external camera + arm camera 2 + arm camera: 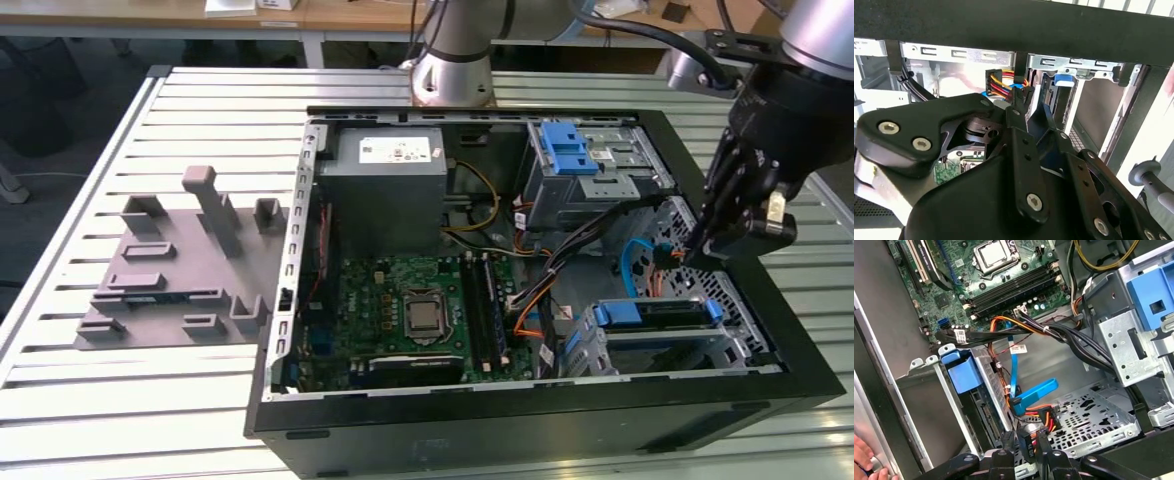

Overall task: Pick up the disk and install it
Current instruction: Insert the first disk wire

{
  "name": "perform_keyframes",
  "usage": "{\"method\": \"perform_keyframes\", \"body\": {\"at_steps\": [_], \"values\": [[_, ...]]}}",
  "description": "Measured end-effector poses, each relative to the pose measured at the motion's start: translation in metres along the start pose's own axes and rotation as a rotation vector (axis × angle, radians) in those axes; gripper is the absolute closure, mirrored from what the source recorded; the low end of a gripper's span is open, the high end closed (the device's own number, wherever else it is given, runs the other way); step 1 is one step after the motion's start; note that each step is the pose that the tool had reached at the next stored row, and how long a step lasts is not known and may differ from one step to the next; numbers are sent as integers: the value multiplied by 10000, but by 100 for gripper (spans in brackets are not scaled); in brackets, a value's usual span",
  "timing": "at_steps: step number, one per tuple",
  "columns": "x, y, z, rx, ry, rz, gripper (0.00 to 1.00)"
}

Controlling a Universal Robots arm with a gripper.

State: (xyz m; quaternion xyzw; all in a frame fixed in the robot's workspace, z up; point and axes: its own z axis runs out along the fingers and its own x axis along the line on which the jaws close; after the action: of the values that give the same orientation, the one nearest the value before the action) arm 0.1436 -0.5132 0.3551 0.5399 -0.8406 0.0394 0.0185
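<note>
The disk (650,313) stands on edge in the lower drive cage (667,350) at the exterior view's right of the open computer case, its blue frame uppermost. My gripper (718,250) hangs just above and behind that cage, over the case's right side. In both wrist views its black fingers (1006,442) close in on a black cable plug (1027,444) with red, yellow and orange wires (999,85). The gripper (1026,442) is still part open, not yet shut on that plug (1019,97). A blue latch (964,372) caps the cage beside it.
The case holds a green motherboard (400,300), a grey power supply (380,190) and an upper drive bay with blue parts (574,160). A blue flat cable (1034,392) crosses the perforated floor. A grey fixture (180,260) lies outside on the table. A hand (866,462) rests at the case edge.
</note>
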Motion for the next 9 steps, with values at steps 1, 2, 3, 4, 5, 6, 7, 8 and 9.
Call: {"method": "perform_keyframes", "body": {"at_steps": [1,2,3,4,5,6,7,8,9], "values": [[-11,1,4,9,22,15,69],[-19,2,6,21,53,30,69],[-26,2,6,36,87,43,69],[-32,0,7,75,174,47,69],[-32,-1,6,76,176,47,76],[-32,-1,6,76,177,47,83],[-30,-2,7,76,176,46,83],[-26,-5,8,79,174,8,83],[-23,-6,8,85,172,-59,84]]}}
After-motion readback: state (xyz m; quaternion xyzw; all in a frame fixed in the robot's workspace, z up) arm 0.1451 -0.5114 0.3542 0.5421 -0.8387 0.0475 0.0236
